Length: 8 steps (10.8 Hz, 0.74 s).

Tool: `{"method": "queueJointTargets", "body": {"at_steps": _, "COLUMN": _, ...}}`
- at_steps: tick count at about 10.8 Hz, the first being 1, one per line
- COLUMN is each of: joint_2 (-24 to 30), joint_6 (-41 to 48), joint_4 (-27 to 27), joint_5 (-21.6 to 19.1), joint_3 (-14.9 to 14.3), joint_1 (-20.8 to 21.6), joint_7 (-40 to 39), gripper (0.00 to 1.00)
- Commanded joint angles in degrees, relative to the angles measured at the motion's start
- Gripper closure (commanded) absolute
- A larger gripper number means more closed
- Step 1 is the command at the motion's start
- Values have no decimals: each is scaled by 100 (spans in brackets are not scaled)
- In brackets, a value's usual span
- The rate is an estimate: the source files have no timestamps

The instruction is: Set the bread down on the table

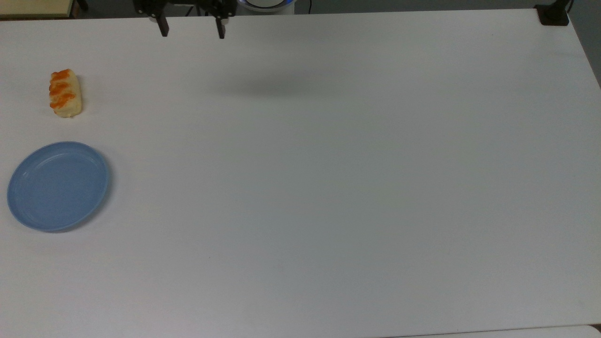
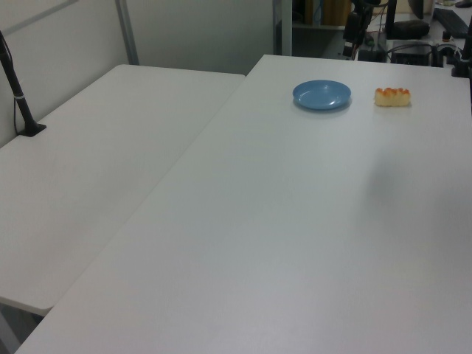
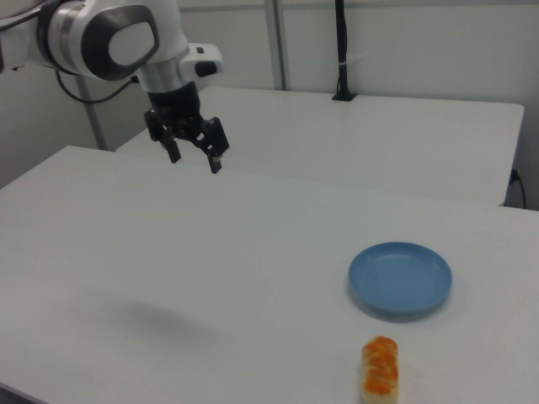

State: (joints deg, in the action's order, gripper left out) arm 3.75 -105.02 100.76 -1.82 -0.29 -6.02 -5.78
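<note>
white counter (image 1: 328, 188) spreads wide beneath the gripper (image 1: 192, 32), raised with fingers apart. well away from the gripper, the bread (image 1: 65, 93) lies on the counter beside a blue plate (image 1: 58, 186).

The gripper (image 3: 195, 160) is hanging high in the upper left of the right view, its two dark fingers (image 3: 215, 163) spread wide and pointing down, holding nothing. The white arm (image 3: 118, 38) is reaching in from the left edge.

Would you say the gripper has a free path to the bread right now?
Probably yes: the gripper hangs open above the table, and nothing stands between it and the bread; the plate lies off to one side.
</note>
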Motion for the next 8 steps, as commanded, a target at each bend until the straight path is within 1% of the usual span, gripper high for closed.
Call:
{"method": "queueJointTargets", "body": {"at_steps": 1, "joint_2": 3, "joint_6": 411, "joint_4": -206, "joint_5": 95, "joint_3": 460, "joint_1": -338, "joint_7": -240, "gripper": 0}}
{"method": "queueJointTargets", "body": {"at_steps": 3, "joint_2": -23, "joint_6": 455, "joint_4": -434, "joint_5": 86, "joint_3": 373, "joint_1": -294, "joint_7": 433, "gripper": 0}}
{"method": "queueJointTargets", "body": {"at_steps": 4, "joint_2": -23, "joint_6": 456, "joint_4": -443, "joint_5": 77, "joint_3": 311, "joint_1": -233, "joint_7": 724, "gripper": 0}}
{"method": "queueJointTargets", "body": {"at_steps": 5, "joint_2": -23, "joint_6": 482, "joint_4": -452, "joint_5": 86, "joint_3": 311, "joint_1": -180, "joint_7": 892, "gripper": 0}}
{"method": "queueJointTargets", "body": {"at_steps": 6, "joint_2": -15, "joint_6": 621, "joint_4": -487, "joint_5": 77, "joint_3": 302, "joint_1": -180, "joint_7": 903, "gripper": 0}}
{"method": "queueJointTargets", "body": {"at_steps": 8, "joint_2": -154, "joint_6": 1069, "joint_4": -899, "joint_5": 16, "joint_3": 206, "joint_1": -189, "joint_7": 929, "gripper": 0}}
